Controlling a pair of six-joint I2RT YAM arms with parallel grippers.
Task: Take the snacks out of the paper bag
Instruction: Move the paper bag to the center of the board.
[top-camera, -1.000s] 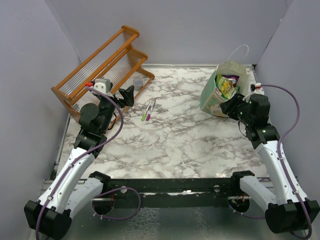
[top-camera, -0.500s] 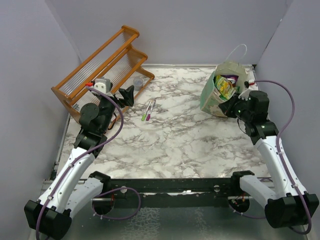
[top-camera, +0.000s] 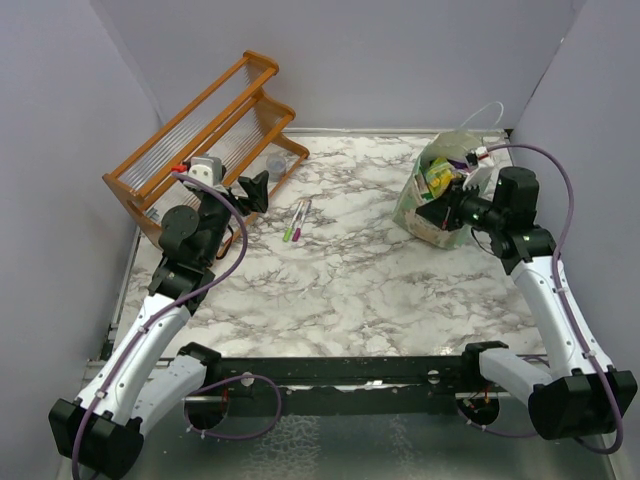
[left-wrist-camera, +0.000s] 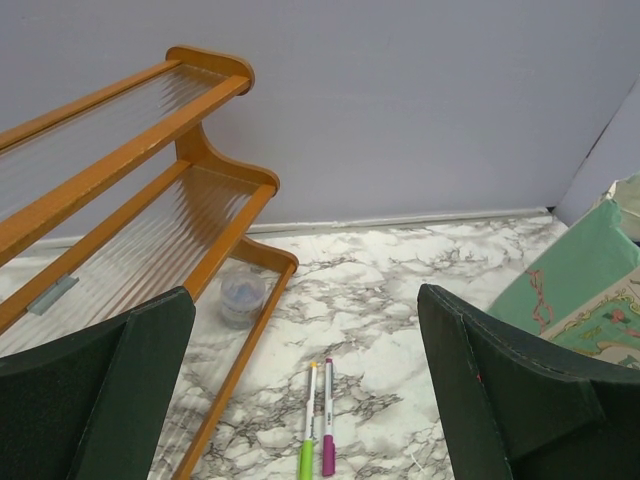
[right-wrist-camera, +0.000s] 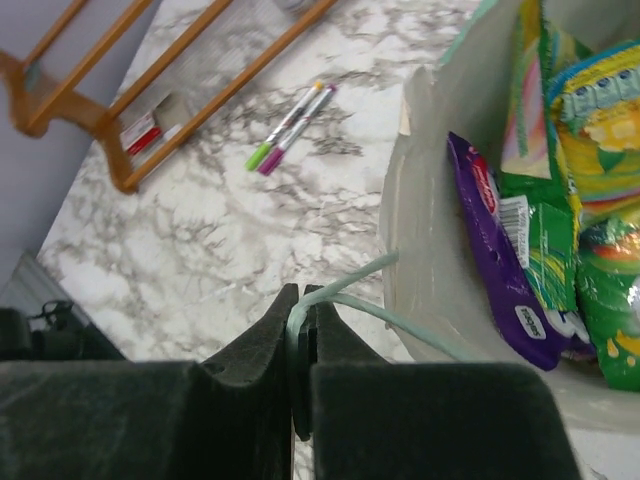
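Observation:
The pale-green paper bag (top-camera: 420, 205) stands tilted at the table's far right, its mouth open. Several glossy snacks (top-camera: 440, 178) sit inside it. In the right wrist view I see a purple packet (right-wrist-camera: 495, 240), green packets (right-wrist-camera: 545, 250) and a yellow-green one (right-wrist-camera: 605, 110) against the bag's cream inner wall (right-wrist-camera: 430, 200). My right gripper (top-camera: 447, 210) (right-wrist-camera: 302, 300) is shut on the bag's string handle (right-wrist-camera: 350, 280), just outside the bag's rim. My left gripper (top-camera: 255, 190) (left-wrist-camera: 305, 295) is open and empty, above the table near the rack. The bag's side also shows in the left wrist view (left-wrist-camera: 570, 290).
An orange wooden rack (top-camera: 200, 130) (left-wrist-camera: 150, 130) stands at the far left, with a small clear cup (top-camera: 275, 162) (left-wrist-camera: 242, 295) under its lower shelf. Two thin pens (top-camera: 297, 220) (left-wrist-camera: 318, 420), green and purple, lie on the marble near the left gripper. Grey walls enclose the table.
My right wrist has risen, its gripper shifting slightly left. The bag has tipped and shifted left with it. The left arm has not moved.

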